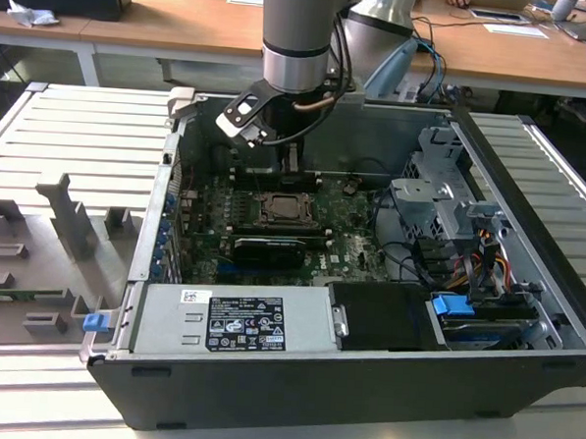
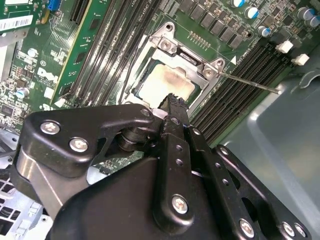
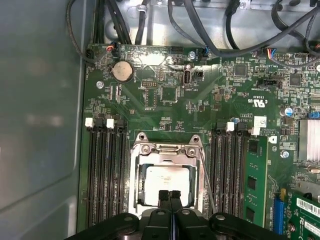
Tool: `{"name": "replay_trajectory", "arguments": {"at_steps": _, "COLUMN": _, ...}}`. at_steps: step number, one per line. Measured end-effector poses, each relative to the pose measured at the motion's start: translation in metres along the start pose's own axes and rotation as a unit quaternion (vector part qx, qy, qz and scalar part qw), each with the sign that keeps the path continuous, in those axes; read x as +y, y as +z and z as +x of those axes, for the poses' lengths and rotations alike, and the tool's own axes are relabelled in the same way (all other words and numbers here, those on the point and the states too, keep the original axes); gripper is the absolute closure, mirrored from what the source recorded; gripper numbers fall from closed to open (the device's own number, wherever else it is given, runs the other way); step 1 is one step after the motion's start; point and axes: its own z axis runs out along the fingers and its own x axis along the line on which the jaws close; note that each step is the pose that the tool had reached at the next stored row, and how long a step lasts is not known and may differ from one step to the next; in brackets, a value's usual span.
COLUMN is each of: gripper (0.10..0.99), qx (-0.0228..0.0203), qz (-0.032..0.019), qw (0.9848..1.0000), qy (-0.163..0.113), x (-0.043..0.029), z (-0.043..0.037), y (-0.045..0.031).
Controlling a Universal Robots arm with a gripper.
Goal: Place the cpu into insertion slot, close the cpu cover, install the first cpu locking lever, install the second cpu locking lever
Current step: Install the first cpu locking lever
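The cpu [image 3: 165, 181] [image 2: 167, 82] lies flat in the insertion slot [image 1: 284, 210] on the green motherboard, its pale metal face showing. The silvery cpu cover [image 3: 167, 149] [image 2: 172, 46] lies down around it, framing the chip through its window. A thin locking lever [image 2: 250, 83] [image 3: 208, 187] angles away from one side of the socket. Another thin wire lever [image 2: 126, 75] runs along the opposite side. My gripper [image 3: 170, 196] [image 2: 172, 100] [image 1: 289, 160] hovers over the socket's edge, fingers shut together with nothing between them.
Long black memory slots [image 3: 105, 170] [image 3: 227, 165] flank the socket on both sides. A black graphics card [image 1: 267, 248] sits just in front of it. The case's grey metal wall [image 3: 40, 110], cables [image 3: 200, 30] and drive cage [image 1: 441, 203] hem in the board.
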Motion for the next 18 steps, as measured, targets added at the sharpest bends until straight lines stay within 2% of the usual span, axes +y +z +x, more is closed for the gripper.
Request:
{"name": "replay_trajectory", "arguments": {"at_steps": 1, "gripper": 0.98, "qx": 0.0, "qz": 0.0, "qw": 1.0, "qy": 0.0, "x": 0.0002, "z": 0.0, "y": -0.0033}}
{"name": "replay_trajectory", "arguments": {"at_steps": 6, "gripper": 0.98, "qx": -0.0003, "qz": 0.0, "qw": 1.0, "qy": 0.0, "x": 0.0005, "z": 0.0005, "y": -0.009}}
{"name": "replay_trajectory", "arguments": {"at_steps": 7, "gripper": 0.98, "qx": -0.0005, "qz": 0.0001, "qw": 1.0, "qy": 0.0, "x": 0.0007, "z": 0.0005, "y": -0.0122}}
{"name": "replay_trajectory", "arguments": {"at_steps": 10, "gripper": 0.98, "qx": -0.001, "qz": 0.0003, "qw": 1.0, "qy": 0.0, "x": 0.0018, "z": 0.0007, "y": -0.0299}}
{"name": "replay_trajectory", "arguments": {"at_steps": 12, "gripper": 0.98, "qx": -0.0008, "qz": 0.0005, "qw": 1.0, "qy": -0.002, "x": 0.0022, "z": 0.0007, "y": -0.0312}}
{"name": "replay_trajectory", "arguments": {"at_steps": 14, "gripper": 0.98, "qx": 0.0007, "qz": 0.0008, "qw": 0.9993, "qy": -0.037, "x": 0.0022, "z": 0.0007, "y": -0.0307}}
{"name": "replay_trajectory", "arguments": {"at_steps": 16, "gripper": 0.98, "qx": 0.0015, "qz": 0.001, "qw": 0.9985, "qy": -0.054, "x": 0.0021, "z": 0.0007, "y": -0.0302}}
{"name": "replay_trajectory", "arguments": {"at_steps": 18, "gripper": 0.98, "qx": 0.0033, "qz": 0.0027, "qw": 0.9959, "qy": -0.09, "x": 0.0021, "z": 0.0007, "y": -0.0296}}
